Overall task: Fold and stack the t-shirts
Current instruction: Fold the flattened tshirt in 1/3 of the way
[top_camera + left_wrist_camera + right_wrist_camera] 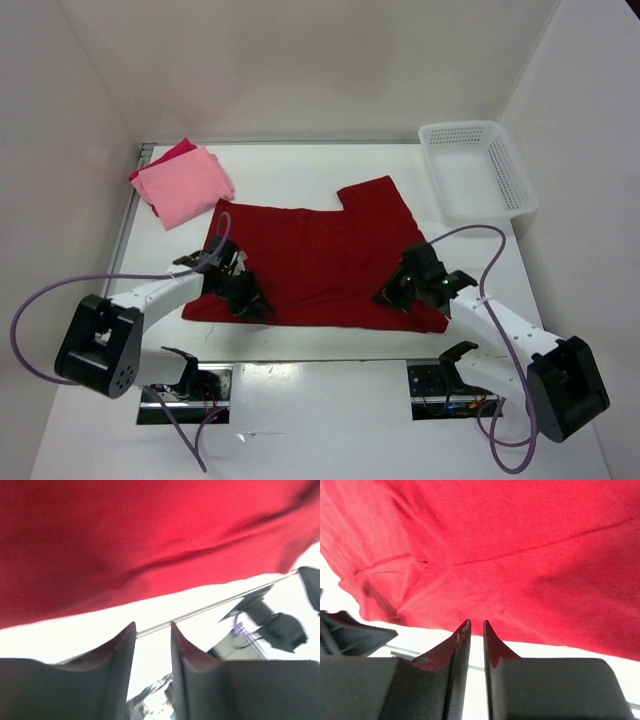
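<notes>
Centre, plain large dark red cloth t-shirt (320,265), upper left, folded light salmon pink cloth shirt (190,190) over bright crimson-pink cloth shirt (175,152), upper right, white lattice plastic basket (475,170), plain white table (330,400), purple cables (475,228).

A spread t-shirt (320,262) lies on the table (290,175). Behind its left corner sit two folded t-shirts (185,187), one atop the other. Behind its right side stands a basket (478,168). The left gripper (255,305) and right gripper (386,297) are at its near corners.

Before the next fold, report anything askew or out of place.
Nothing is spilled or damaged. The dark red t-shirt lies unevenly, with one sleeve jutting out at its far edge. The folded salmon pink t-shirt sits skewed to the table edge, and a crimson-pink t-shirt peeks out behind it.
</notes>
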Tool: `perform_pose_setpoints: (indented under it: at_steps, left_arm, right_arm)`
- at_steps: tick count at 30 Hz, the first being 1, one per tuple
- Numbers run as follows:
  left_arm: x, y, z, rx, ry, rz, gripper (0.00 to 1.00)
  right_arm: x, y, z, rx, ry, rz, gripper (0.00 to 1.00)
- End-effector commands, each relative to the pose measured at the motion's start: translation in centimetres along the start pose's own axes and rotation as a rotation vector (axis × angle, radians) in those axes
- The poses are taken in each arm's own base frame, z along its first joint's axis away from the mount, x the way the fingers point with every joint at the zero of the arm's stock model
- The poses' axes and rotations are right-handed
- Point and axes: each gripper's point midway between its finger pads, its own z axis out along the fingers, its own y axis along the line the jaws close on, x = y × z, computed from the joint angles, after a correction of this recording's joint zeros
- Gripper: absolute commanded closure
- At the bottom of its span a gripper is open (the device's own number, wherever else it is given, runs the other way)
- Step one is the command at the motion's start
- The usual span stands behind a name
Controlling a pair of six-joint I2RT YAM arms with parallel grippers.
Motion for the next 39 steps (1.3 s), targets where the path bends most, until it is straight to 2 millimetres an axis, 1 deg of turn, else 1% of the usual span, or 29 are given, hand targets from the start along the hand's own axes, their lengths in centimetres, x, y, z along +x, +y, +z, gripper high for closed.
perform_pose_setpoints:
  at_steps: [1,2,3,4,5,6,7,8,9,10,12,13,14,15,16,19,20,22,23,26,27,29,30,32,33,34,35,36,39]
  left_arm:
    - [-3.6,-4.8,-4.4,0.072,-0.162,0.043,0.57]
    - [-5.4,-6.5,-5.8,0.101,-0.238,0.092,0.54]
    - [-8.6,-9.4,-8.5,0.145,-0.353,0.128,0.53]
    - [-11.1,-9.7,-8.9,0.124,-0.413,0.127,0.53]
    - [-13.4,-10.9,-9.8,0.151,-0.478,0.152,0.53]
    - [-16.1,-10.7,-10.8,0.135,-0.541,0.149,0.56]
    - [-19.7,-10.6,-11.2,0.085,-0.621,0.134,0.68]
    - [-21.6,-10.2,-11.3,0.057,-0.653,0.124,0.72]
    - [-23.7,-9.1,-11.6,0.016,-0.681,0.105,0.75]
    - [-26.4,-8.4,-11.0,-0.034,-0.698,0.083,0.77]
    - [-29.2,-7.4,-10.6,-0.074,-0.720,0.068,0.77]
    - [-30.6,-5.9,-9.4,-0.116,-0.701,0.033,0.77]
    - [-31.8,-6.5,-9.9,-0.117,-0.730,0.037,0.75]
    - [-32.4,-5.9,-9.4,-0.141,-0.732,0.026,0.69]
    - [-33.1,-6.0,-9.8,-0.147,-0.769,0.028,0.65]
    - [-35.1,-4.7,-10.2,-0.211,-0.831,-0.001,0.59]
    - [-35.7,-3.7,-9.7,-0.248,-0.837,-0.015,0.59]
    - [-36.6,-3.5,-10.1,-0.284,-0.860,-0.006,0.57]
    - [-36.9,-2.8,-10.0,-0.318,-0.874,-0.018,0.57]
    - [-37.7,-3.0,-10.3,-0.324,-0.898,0.001,0.56]
    - [-38.0,-2.5,-10.0,-0.341,-0.901,0.005,0.56]
    - [-38.4,-2.6,-10.0,-0.340,-0.907,0.015,0.55]
    - [-38.9,-2.9,-10.0,-0.331,-0.919,0.019,0.53]
    - [-39.6,-2.3,-9.6,-0.368,-0.921,0.034,0.53]
    - [-40.1,-2.6,-9.8,-0.366,-0.928,0.044,0.53]
    - [-40.2,-2.1,-9.1,-0.382,-0.909,0.048,0.53]
    - [-40.4,-2.3,-9.4,-0.382,-0.914,0.059,0.53]
    - [-40.5,-1.8,-9.0,-0.397,-0.910,0.053,0.53]
    - [-40.6,-1.5,-8.6,-0.406,-0.901,0.059,0.53]
  right_arm:
    - [-2.1,4.5,-1.4,-0.058,-0.027,-0.066,0.78]
    - [-3.0,5.7,-1.4,-0.070,-0.050,-0.095,0.77]
    - [-4.5,8.2,-2.0,-0.115,-0.084,-0.144,0.77]
    - [-5.5,9.5,-1.9,-0.142,-0.108,-0.162,0.78]
    - [-5.8,9.9,-0.6,-0.126,-0.088,-0.176,0.89]
    - [-6.6,11.9,-0.8,-0.162,-0.098,-0.200,0.95]
    - [-6.9,12.8,-0.4,-0.175,-0.092,-0.233,0.98]
    - [-7.5,13.9,0.4,-0.180,-0.086,-0.245,1.00]
    - [-7.8,14.5,0.6,-0.186,-0.090,-0.257,1.00]
    - [-7.9,15.0,0.9,-0.199,-0.087,-0.269,1.00]
    - [-8.2,15.9,1.3,-0.214,-0.081,-0.289,0.98]
    - [-8.0,15.8,1.6,-0.214,-0.066,-0.302,0.97]
    - [-8.2,16.2,1.7,-0.222,-0.073,-0.315,0.97]
    - [-8.0,15.9,2.1,-0.217,-0.053,-0.314,0.95]
    - [-7.8,16.0,2.1,-0.223,-0.045,-0.328,0.94]
    - [-7.5,16.0,2.7,-0.231,-0.023,-0.340,0.93]
    - [-7.5,15.7,3.1,-0.221,-0.016,-0.338,0.93]
    - [-7.2,15.6,3.4,-0.222,0.000,-0.348,0.92]
    - [-7.2,15.6,3.4,-0.222,0.000,-0.348,0.92]
    - [-7.2,15.2,3.8,-0.212,0.004,-0.366,0.90]
    - [-7.2,15.2,3.8,-0.212,0.005,-0.366,0.90]
    - [-7.1,15.0,4.4,-0.208,0.019,-0.364,0.90]
    - [-6.8,15.1,4.3,-0.216,0.032,-0.365,0.90]
    - [-6.8,14.9,4.6,-0.209,0.037,-0.363,0.89]
    - [-6.6,14.9,4.6,-0.214,0.043,-0.374,0.89]
    - [-6.6,14.9,4.6,-0.214,0.044,-0.375,0.89]
    - [-6.6,14.9,4.6,-0.214,0.044,-0.375,0.89]
    - [-6.6,14.9,4.6,-0.214,0.044,-0.375,0.89]
    - [-6.6,14.9,4.6,-0.214,0.044,-0.375,0.89]
